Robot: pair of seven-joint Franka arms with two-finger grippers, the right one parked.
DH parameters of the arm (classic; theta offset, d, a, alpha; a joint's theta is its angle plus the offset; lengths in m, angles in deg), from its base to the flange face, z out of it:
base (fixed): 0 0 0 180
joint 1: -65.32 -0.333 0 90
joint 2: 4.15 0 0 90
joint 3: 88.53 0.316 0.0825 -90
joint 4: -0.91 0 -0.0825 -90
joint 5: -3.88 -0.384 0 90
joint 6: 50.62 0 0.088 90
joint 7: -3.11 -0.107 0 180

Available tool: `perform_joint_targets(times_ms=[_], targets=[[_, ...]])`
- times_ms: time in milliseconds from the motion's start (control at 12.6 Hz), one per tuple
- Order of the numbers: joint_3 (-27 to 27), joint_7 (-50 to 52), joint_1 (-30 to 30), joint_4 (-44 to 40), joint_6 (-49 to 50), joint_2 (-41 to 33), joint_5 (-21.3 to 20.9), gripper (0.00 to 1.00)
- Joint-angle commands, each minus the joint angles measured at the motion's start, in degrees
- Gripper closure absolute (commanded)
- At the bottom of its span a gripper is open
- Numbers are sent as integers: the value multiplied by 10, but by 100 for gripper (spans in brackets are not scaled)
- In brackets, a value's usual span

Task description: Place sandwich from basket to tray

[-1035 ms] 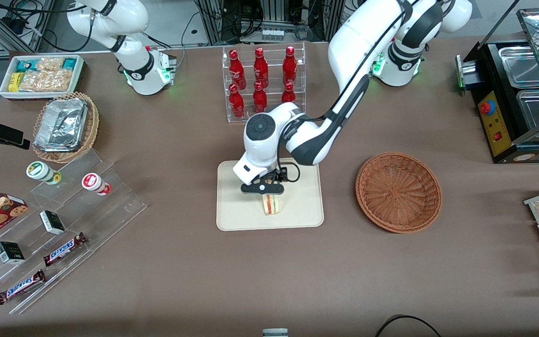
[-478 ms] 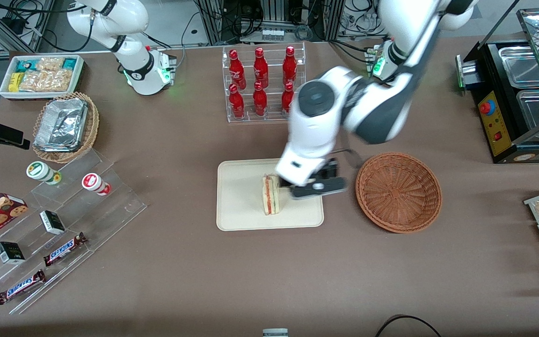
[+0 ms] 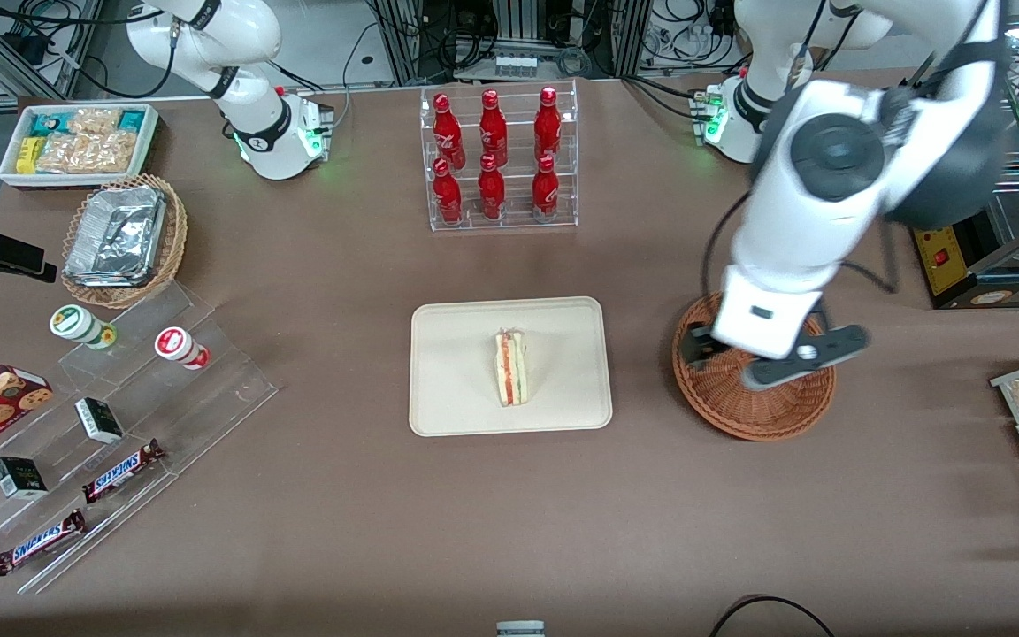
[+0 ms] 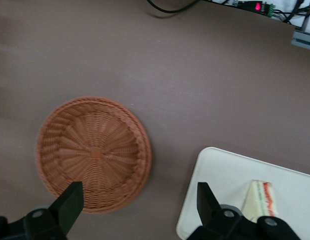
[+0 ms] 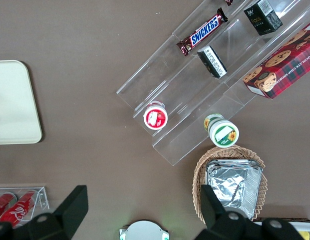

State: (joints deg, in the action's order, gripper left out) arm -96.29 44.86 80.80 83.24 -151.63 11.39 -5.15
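The sandwich (image 3: 511, 368) stands on its edge on the cream tray (image 3: 456, 372), with its red, green and yellow filling facing up. My left gripper (image 3: 770, 354) hangs high above the reddish-brown wicker basket (image 3: 766, 416), toward the working arm's end of the table from the tray. It is open and holds nothing. The left wrist view shows the empty basket (image 4: 92, 150), a corner of the tray (image 4: 220, 170) and the sandwich (image 4: 262, 197) beside the gripper (image 4: 138, 200), whose black fingertips (image 4: 72, 195) stand wide apart.
A clear rack of red bottles (image 3: 496, 159) stands farther from the front camera than the tray. Acrylic steps with snack bars and cups (image 3: 120, 416), a tan basket with a foil container (image 3: 125, 239) and a white snack box (image 3: 76, 141) lie toward the parked arm's end. A black food warmer (image 3: 987, 177) stands near the basket.
The gripper let go of the sandwich, rose, and swung from the tray to above the basket. The sandwich stays standing on the tray.
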Motion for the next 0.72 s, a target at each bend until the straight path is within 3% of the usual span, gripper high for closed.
perform_joint_targets(times_ms=[0, 398, 637], targets=[[-7, -97, -58, 35, 39, -61, 33, 0], [-6, -260, -145, 91, 83, -141, 68, 0], [33, -313, -134, 145, 83, -190, 68, 0]])
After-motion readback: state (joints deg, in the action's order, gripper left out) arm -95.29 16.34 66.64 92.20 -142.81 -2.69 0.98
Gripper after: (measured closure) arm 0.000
